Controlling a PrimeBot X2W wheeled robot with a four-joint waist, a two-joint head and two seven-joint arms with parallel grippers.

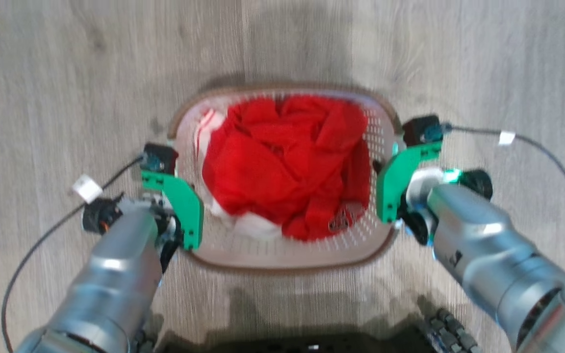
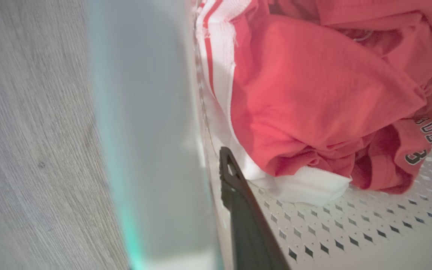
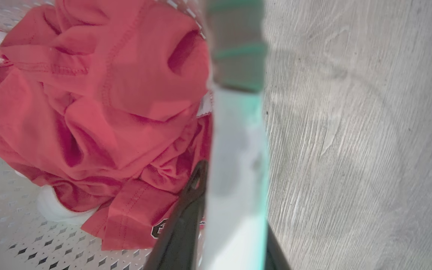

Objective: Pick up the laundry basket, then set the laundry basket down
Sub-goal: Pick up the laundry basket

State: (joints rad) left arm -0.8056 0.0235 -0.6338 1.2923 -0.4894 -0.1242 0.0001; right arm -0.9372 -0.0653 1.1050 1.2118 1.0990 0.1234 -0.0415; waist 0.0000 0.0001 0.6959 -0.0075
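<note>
Laundry basket (image 1: 263,252), filled with red garments (image 1: 282,166), is flanked by both hands over wood floor (image 1: 66,73). Right hand (image 3: 231,176) is clenched astride its wall; for left hand (image 2: 201,161), grip cannot be told. Lift unconfirmed; set-down outstanding.

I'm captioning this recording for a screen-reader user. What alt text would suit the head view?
A white perforated laundry basket with a brown rim, holding crumpled red clothing, seen from above over a grey wood-grain floor. The left gripper and right gripper, on silver arms with green brackets, meet its left and right sides.
</note>
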